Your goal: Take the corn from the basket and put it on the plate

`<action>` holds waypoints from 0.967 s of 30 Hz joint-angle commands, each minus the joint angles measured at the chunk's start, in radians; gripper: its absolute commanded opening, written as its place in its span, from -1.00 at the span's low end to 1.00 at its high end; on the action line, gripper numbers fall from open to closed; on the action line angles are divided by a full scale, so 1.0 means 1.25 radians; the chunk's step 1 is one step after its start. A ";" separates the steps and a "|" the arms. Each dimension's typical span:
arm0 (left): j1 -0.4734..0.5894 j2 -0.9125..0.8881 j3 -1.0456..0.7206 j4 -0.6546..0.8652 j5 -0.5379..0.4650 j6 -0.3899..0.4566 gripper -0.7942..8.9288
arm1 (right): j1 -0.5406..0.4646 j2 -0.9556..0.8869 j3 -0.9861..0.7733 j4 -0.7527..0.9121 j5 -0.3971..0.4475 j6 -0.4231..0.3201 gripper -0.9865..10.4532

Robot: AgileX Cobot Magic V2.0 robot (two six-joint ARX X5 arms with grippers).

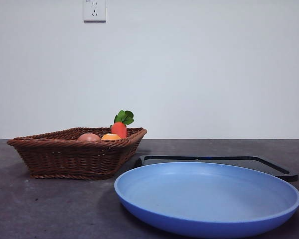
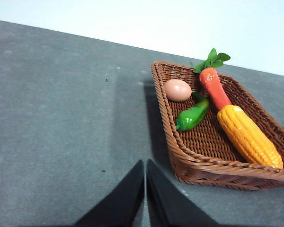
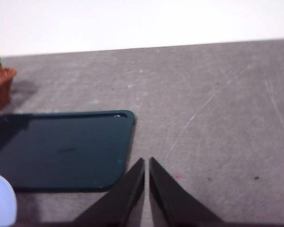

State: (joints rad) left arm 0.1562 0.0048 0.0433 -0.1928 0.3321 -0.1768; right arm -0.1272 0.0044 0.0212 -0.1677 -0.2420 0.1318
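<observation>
The left gripper (image 2: 145,189) has its two black jaws pressed together with nothing between them, and it hangs over bare table (image 2: 61,118) just short of the near corner of the basket (image 2: 203,168). The right gripper (image 3: 146,187) is likewise closed and empty, standing over the table just beside a rounded corner of the black tray (image 3: 61,149). The surface is a dark grey, matt tabletop with light scuffs and scratches; behind it stands a plain white wall (image 1: 189,74) carrying a white socket (image 1: 94,10) high up. The corn (image 2: 248,135) lies inside the basket along its far side from the left gripper, well beyond the jaw tips. Its blunt end touches the carrot (image 2: 215,87), whose green leaves reach past the rim. A green pepper (image 2: 193,116) lies beside the carrot at the middle of the basket floor, and a pinkish-tan egg-shaped item (image 2: 177,90) sits against the basket wall nearer the gripper. The woven basket wall stands between the left gripper and the corn. In the front view, the light-blue plate (image 1: 207,221) lies bare in the foreground, directly in front of the tray and beside the basket.
</observation>
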 commanded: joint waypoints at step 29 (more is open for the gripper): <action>-0.001 0.319 0.374 -0.139 0.164 -0.088 -0.82 | 0.004 0.242 0.353 -0.167 -0.208 0.163 -0.82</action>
State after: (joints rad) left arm 0.1551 0.3874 0.4835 -0.3668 0.5285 -0.3351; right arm -0.1242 0.2886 0.4404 -0.3687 -0.4896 0.3851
